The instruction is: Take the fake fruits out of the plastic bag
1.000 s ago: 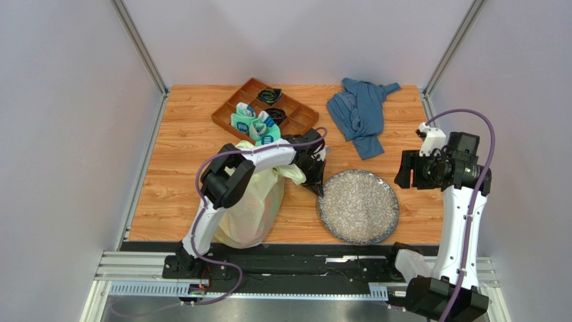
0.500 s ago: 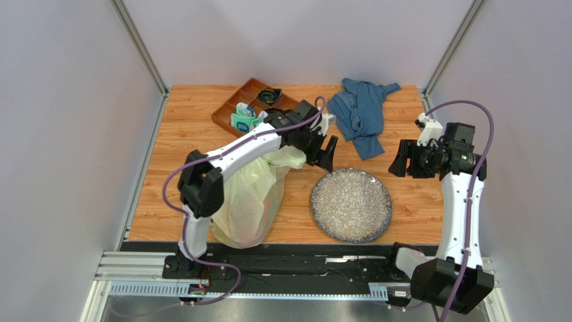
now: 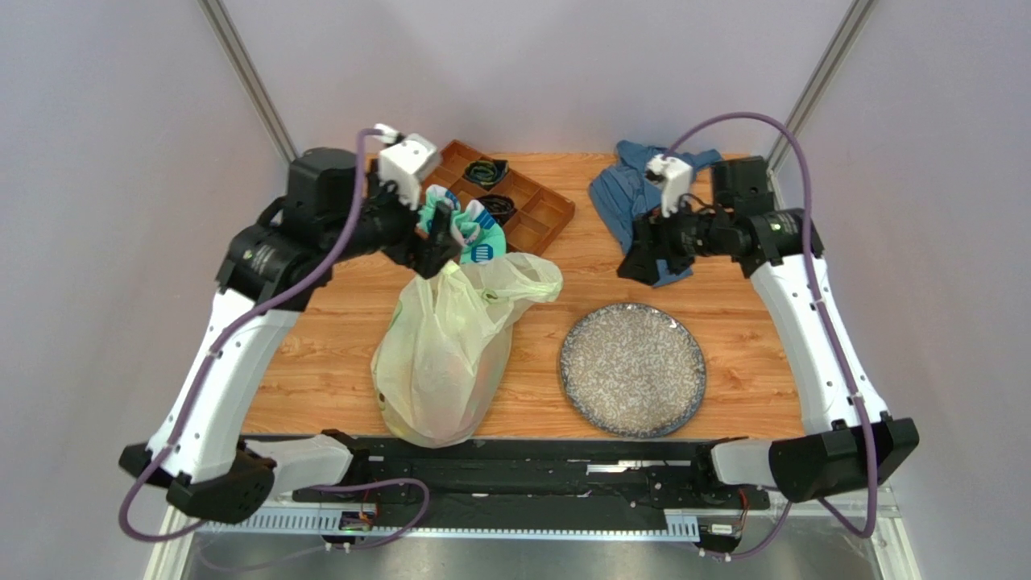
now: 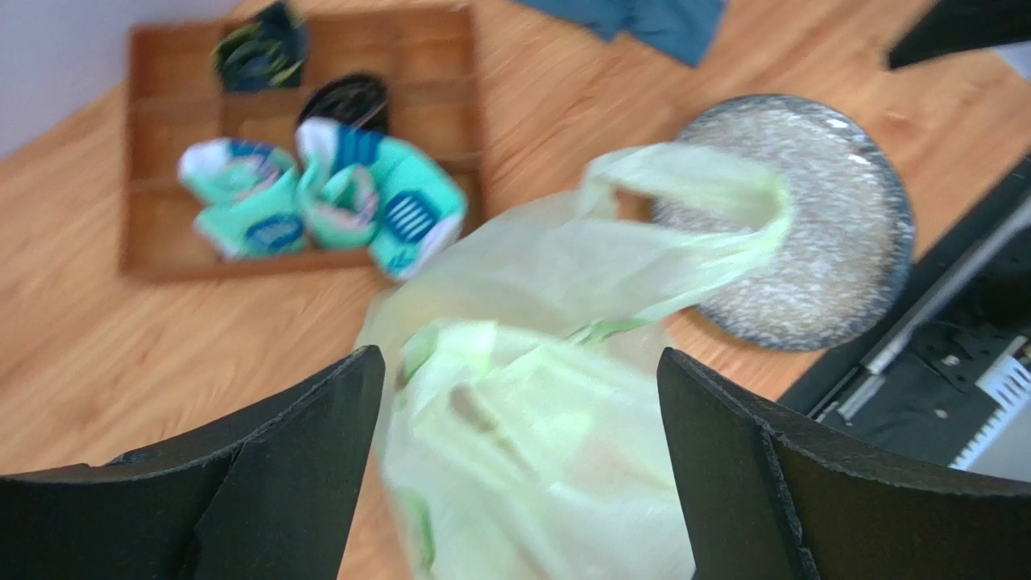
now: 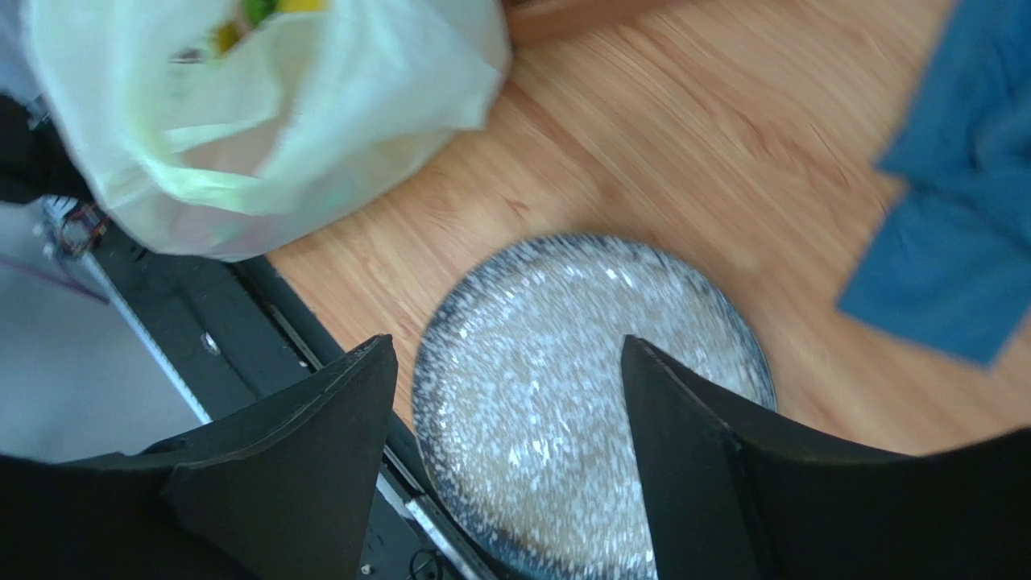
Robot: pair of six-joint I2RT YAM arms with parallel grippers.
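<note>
Plastic bag [image 3: 445,351]: lay slumped just left of plate [image 3: 632,369], handles at far end, directly beneath left claw [image 4: 518,363]. Claw: spread wide, empty. Fake fruits [image 5: 284,6]: made out only as yellow-green blur inside bag. Right claw [image 5: 506,351]: hung beyond plate, fingers apart, gripping nothing, beside blue cloth [image 3: 629,193].

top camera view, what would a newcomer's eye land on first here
The bulging pale yellow-green plastic bag at the table's front left grabs the eye first, with the left tool hanging open over it. To its right lies a bare speckled grey plate, and behind sit teal-white sock rolls in a brown tray.
</note>
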